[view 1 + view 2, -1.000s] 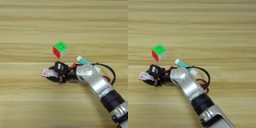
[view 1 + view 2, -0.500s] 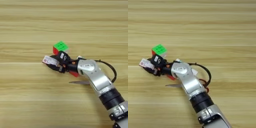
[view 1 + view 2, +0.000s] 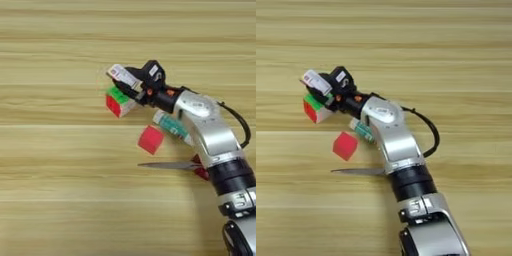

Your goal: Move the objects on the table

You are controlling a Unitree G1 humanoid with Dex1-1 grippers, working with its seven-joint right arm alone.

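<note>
I have the box [image 3: 121, 75] pinched in my hand [image 3: 131, 84] above the puzzle cube [image 3: 118, 101]; red cube [image 3: 150, 139], glue [image 3: 172, 126] and scissors [image 3: 172, 165] lie unmoved on the tabletop [image 3: 55, 190].

The table [image 3: 60, 165] is seen as light wood with a smooth, matt grain. The forearm [image 3: 210, 135] is shown in brushed silver metal with a soft sheen. The scissors [image 3: 165, 165] are given a bare metal blade. The red cube [image 3: 151, 139] looks matt.

Green-and-red puzzle cube [image 3: 118, 100], red cube [image 3: 151, 139]
</note>
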